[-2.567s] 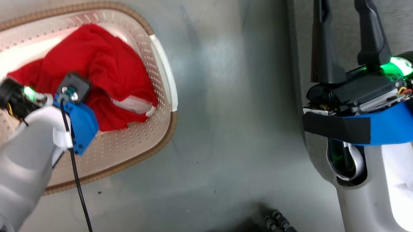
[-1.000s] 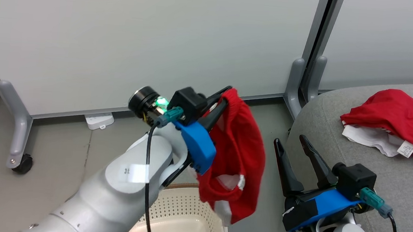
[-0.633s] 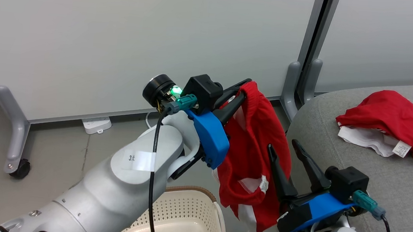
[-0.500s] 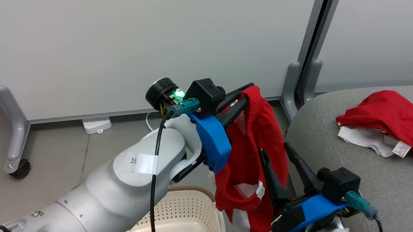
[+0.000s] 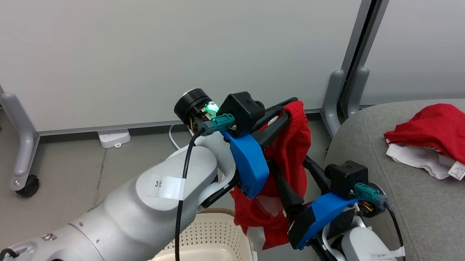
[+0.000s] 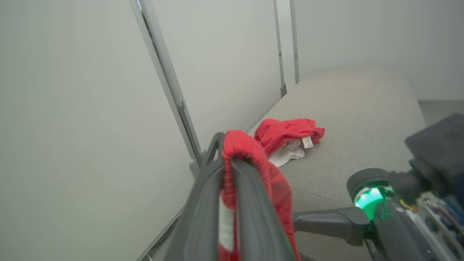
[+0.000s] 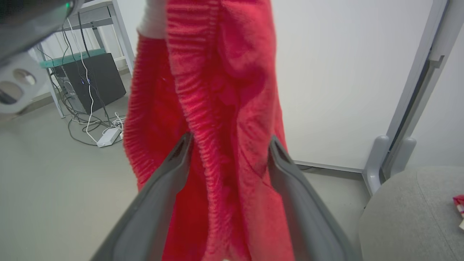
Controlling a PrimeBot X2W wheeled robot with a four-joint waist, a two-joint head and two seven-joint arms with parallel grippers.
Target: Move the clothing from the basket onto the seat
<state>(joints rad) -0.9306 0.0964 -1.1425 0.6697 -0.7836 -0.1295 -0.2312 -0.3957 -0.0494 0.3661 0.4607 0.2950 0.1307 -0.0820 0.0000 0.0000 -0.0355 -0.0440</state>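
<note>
free: we find bare seat in front of the red garment lying on it | blocked: partition post and hanging garment at seat's left edge

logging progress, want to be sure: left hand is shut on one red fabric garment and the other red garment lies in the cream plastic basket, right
No. The left hand is shut on one soft red fabric garment, but the other red garment with a white tag lies on the grey upholstered seat, not in the cream perforated plastic basket. The head view shows it.
</note>
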